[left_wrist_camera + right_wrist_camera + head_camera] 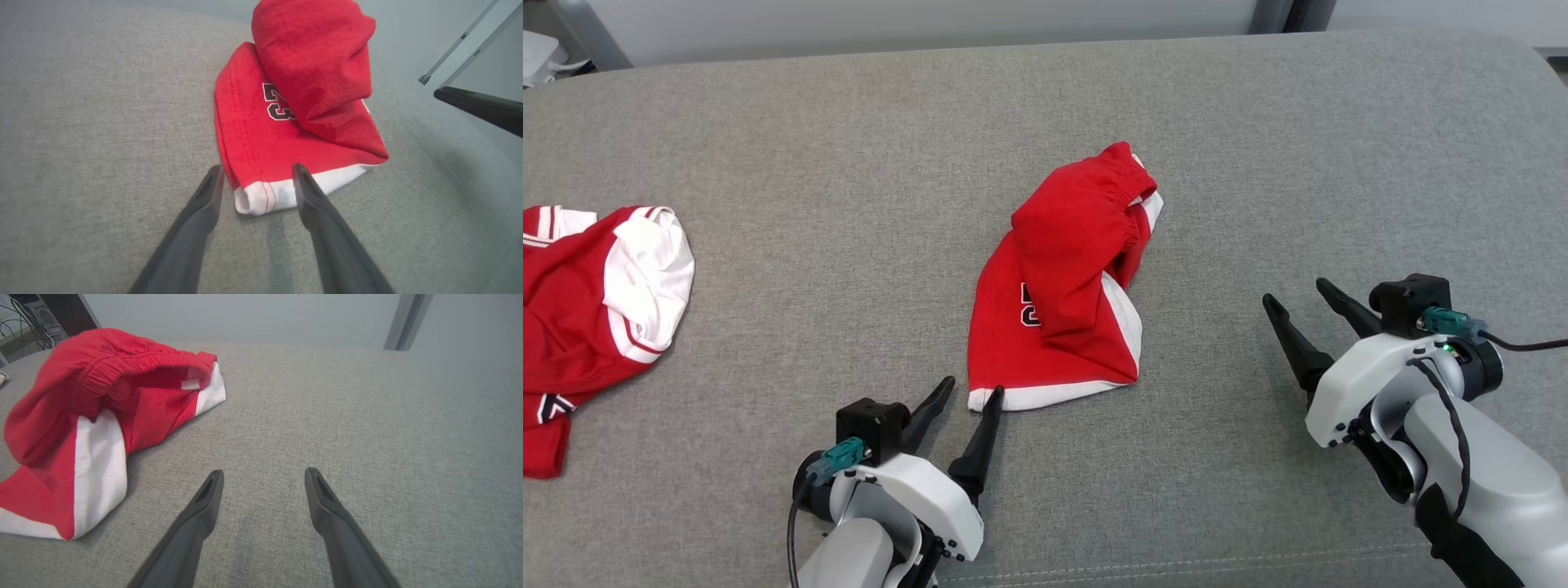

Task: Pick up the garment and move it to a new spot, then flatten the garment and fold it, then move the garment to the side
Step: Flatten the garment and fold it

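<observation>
Head: shorts point(1066, 278) lying crumpled mid-couch point(849, 122), unfolded | Left wrist: left gripper point(257, 169) jaws standing apart, straddling white hem corner point(261, 196), pickup seemingly just starting | Right wrist: right gripper point(264, 473) jaws gaping, hovering beside shorts; moving, flattening, folding all remaining

A second red-and-white garment point(596, 286) is seen crumpled at the left edge of the grey fabric surface point(849, 122). A computer tower point(43, 312) and cables point(18, 318) are glimpsed past the surface's edge.

Lab: computer tower point(45, 317), loose cables point(18, 324), grey upholstered bench point(849, 163).
</observation>
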Controlling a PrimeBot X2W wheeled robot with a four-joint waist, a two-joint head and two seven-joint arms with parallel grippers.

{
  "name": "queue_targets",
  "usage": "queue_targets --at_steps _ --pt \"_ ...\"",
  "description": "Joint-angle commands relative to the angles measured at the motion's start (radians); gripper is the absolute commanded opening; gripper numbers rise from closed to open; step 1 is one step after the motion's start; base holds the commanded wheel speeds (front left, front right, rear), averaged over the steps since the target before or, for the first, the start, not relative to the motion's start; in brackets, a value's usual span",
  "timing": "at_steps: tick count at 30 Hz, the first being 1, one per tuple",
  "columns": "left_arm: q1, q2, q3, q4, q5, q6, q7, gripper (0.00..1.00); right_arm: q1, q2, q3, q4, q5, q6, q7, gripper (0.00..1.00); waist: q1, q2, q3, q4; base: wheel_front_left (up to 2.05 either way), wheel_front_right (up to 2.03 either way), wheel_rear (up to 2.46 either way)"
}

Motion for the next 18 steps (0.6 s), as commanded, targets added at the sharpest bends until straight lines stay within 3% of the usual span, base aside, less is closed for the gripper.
queue_targets --at_steps 1,8,10,11,13,14,15,18 --pt "-0.008 0.009 0.022 -0.02 -0.014 -0.007 -0.006 1.0 0.008 -0.002 0.009 -0.016 0.003 0.0 -0.015 1.0 0.0 0.0 0.002 -0.006 0.0 0.0 0.0" --pt "-0.012 0.009 0.016 -0.012 -0.023 -0.009 -0.006 1.0 0.009 -0.006 0.004 -0.015 0.004 0.0 -0.015 1.0 0.0 0.0 0.008 -0.024 0.0 0.0 0.0" --pt "-0.01 0.009 0.017 -0.011 -0.024 -0.009 -0.006 0.28 0.008 -0.008 0.002 -0.017 0.003 0.0 -0.015 1.0 0.0 0.0 0.011 -0.028 0.0 0.0 0.0" --pt "-0.007 0.009 0.013 -0.006 -0.025 -0.009 -0.006 0.0 0.008 -0.008 0.001 -0.018 0.003 0.0 -0.015 1.0 0.0 0.0 0.012 -0.029 0.0 0.0 0.0" --pt "-0.005 0.009 0.008 0.0 -0.025 -0.009 -0.006 0.0 0.006 -0.009 -0.003 -0.018 0.002 0.0 -0.015 1.0 0.0 0.0 0.015 -0.028 0.0 0.0 0.0" --pt "-0.006 0.009 0.008 0.001 -0.028 -0.009 -0.006 0.07 0.005 -0.009 -0.005 -0.017 0.0 0.0 -0.015 1.0 0.0 0.0 0.016 -0.026 0.0 0.0 0.0" --pt "-0.007 0.009 0.006 0.002 -0.03 -0.01 -0.006 0.25 0.004 -0.009 -0.006 -0.017 0.0 0.0 -0.015 1.0 0.0 0.0 0.016 -0.024 0.0 0.0 0.0" --pt "-0.01 0.009 -0.003 0.009 -0.037 -0.01 -0.006 0.3 0.001 -0.005 -0.006 -0.017 -0.004 0.0 -0.015 1.0 0.0 0.0 0.016 -0.017 0.0 0.0 0.0"
